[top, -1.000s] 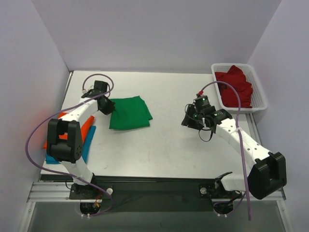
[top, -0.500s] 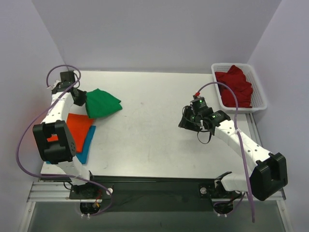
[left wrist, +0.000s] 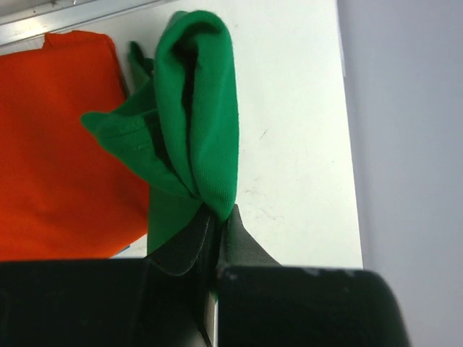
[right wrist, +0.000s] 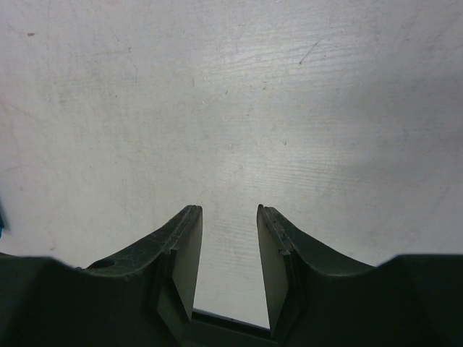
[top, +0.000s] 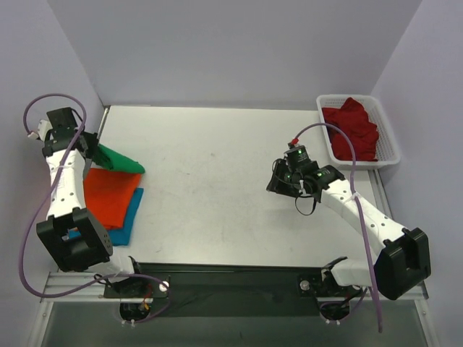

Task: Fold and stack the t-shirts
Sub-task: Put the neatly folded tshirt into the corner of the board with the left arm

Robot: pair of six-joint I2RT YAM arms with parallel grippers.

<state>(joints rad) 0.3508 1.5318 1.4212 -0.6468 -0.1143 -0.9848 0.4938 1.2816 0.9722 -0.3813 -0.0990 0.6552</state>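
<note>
At the far right corner of the table (top: 217, 210) stands a white mesh basket (top: 394, 156) with the dark red t-shirt (top: 352, 130) heaped inside. On the left side, near the edge, the orange t-shirt (top: 110, 196) lies flat and folded on top of the blue t-shirt (top: 126, 228), which shows only along the near and right borders. My right arm is in the middle-right part of the table, well apart from this stack.

My left tool (top: 90, 148) is closed tightly on the green t-shirt (top: 121, 161), with the cloth pinched between the two fingers. In the left wrist view the green t-shirt (left wrist: 206, 116) hangs from the left tool (left wrist: 217, 225) as a bunched fold, over the far edge of the orange t-shirt (left wrist: 58, 144) and the bare table beside it. I cannot tell if the cloth touches the orange one.

My right tool (top: 279, 181) is open about halfway above the bare table and holds nothing; the right wrist view shows only table between its fingers (right wrist: 182, 253).
</note>
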